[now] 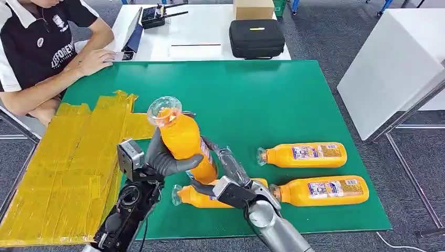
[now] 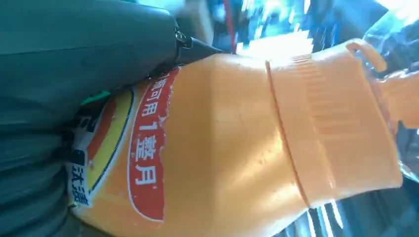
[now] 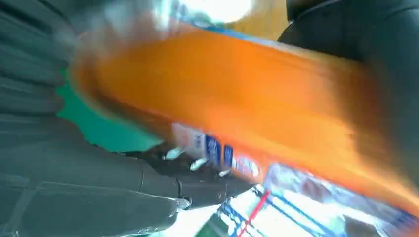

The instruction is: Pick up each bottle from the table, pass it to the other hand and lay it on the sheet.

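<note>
While gripped upright by left hand (image 1: 167, 157): held bottle (image 1: 184, 140), one of four.
Three bottles (image 1: 304, 155) lying right; right hand (image 1: 231, 176) touching held bottle, grip unclear.

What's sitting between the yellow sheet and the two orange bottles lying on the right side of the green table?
In the head view, the raised bottle held by the left hand, the right hand at it, and another bottle lying on the table behind them.

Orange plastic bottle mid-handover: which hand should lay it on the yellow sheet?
Left. The left hand already wraps the upright orange plastic bottle, and the yellow taped sheet lies on its side; the right hand sits farther from the sheet.
</note>
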